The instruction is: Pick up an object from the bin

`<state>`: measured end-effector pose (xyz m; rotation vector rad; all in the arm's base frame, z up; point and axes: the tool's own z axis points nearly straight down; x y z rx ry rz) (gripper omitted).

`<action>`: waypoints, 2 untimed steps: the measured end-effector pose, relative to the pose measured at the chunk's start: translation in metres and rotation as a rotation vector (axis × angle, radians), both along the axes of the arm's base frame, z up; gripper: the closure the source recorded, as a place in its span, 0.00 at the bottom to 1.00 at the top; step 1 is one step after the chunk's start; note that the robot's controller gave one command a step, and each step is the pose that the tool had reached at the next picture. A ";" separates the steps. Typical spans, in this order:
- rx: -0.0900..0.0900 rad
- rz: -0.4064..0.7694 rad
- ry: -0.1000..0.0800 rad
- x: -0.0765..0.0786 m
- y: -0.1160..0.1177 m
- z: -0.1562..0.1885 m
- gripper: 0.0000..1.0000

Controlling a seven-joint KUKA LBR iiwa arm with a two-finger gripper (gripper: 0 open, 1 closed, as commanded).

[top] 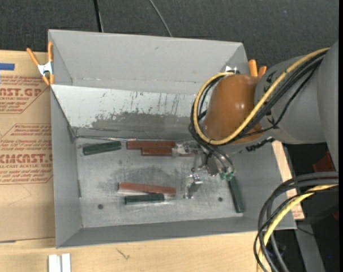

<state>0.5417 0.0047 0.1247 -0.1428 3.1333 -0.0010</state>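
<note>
My gripper (190, 187) hangs below the orange-covered wrist, right of the bin's middle, with its metal fingertips low over the bin floor and nothing between them. A brown stick (146, 188) lies just left of the fingertips, with a dark green stick (144, 198) right below it. Another brown stick (150, 147) lies at the back wall's foot, up and left of the gripper. At the gripper's right a dark green stick (235, 194) lies slanted along the right wall.
One more dark green stick (102, 148) lies at the back left of the bin floor. The arm and its cables cover the bin's right rim. Bare floor stretches along the front and left.
</note>
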 end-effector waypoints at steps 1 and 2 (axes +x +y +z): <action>-0.001 0.112 0.013 -0.058 0.056 -0.053 1.00; -0.001 0.112 0.013 -0.058 0.056 -0.053 1.00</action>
